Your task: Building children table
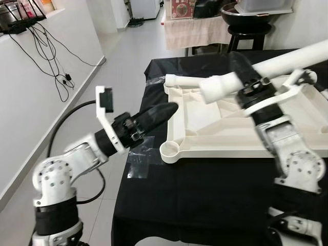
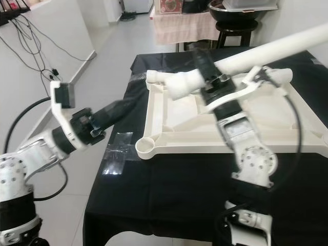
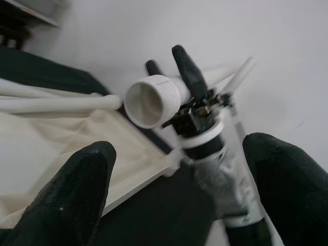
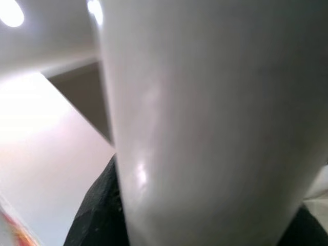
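Right pincer (image 1: 241,69) pinches white leg (image 1: 266,69) above tabletop (image 1: 215,128) — left pincer (image 1: 166,111) spread.

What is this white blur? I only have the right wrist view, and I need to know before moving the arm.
Observer: It is a white table leg, held in the right pincer, fingers shut on it.
Operator: Where does its end point?
Observer: Its threaded open end hangs over the upturned tabletop, toward the robot's left.
Operator: Is a socket free?
Observer: Yes, the round corner socket nearest the robot's left is empty.
Operator: And the left arm?
Observer: The left pincer is open, beside the tabletop's left edge, holding nothing.
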Robot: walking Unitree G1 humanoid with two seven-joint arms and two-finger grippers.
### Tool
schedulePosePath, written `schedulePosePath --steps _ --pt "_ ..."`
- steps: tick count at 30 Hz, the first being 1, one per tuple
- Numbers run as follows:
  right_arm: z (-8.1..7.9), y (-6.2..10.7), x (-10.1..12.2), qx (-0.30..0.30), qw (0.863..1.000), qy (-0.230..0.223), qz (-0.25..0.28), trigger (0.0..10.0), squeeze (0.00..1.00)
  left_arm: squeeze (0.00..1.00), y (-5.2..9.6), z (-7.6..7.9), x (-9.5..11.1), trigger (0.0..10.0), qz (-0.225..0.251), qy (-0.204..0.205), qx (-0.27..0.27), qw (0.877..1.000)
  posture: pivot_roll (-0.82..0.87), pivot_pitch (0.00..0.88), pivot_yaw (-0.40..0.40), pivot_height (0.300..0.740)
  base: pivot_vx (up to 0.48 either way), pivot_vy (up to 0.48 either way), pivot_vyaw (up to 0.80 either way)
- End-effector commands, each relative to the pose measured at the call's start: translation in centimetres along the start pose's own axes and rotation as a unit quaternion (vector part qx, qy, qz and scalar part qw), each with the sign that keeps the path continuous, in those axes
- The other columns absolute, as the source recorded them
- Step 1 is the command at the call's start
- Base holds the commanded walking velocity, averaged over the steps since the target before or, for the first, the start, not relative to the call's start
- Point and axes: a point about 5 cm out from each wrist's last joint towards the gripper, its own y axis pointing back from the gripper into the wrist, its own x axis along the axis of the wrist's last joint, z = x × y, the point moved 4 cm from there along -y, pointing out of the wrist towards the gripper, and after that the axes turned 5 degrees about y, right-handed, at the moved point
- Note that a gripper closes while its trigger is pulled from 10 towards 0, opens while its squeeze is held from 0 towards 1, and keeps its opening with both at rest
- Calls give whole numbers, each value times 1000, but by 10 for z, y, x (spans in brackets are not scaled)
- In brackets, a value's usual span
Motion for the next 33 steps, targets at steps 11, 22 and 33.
schedulePosePath --steps 11,22,33 --pt "-5 61 -68 9 936 288 -204 10000 0 0 33 -47 -1 10000 -37 -326 327 886 -102 0 64 740 0 0 0" --pt "-6 71 -94 26 917 324 -231 10000 0 0 51 -58 -8 10000 -20 -363 395 844 -110 0 69 740 0 0 0" --pt "5 82 -109 9 886 387 -254 10000 0 0 78 -61 -22 10000 -13 -394 458 796 -94 0 66 740 0 0 0"
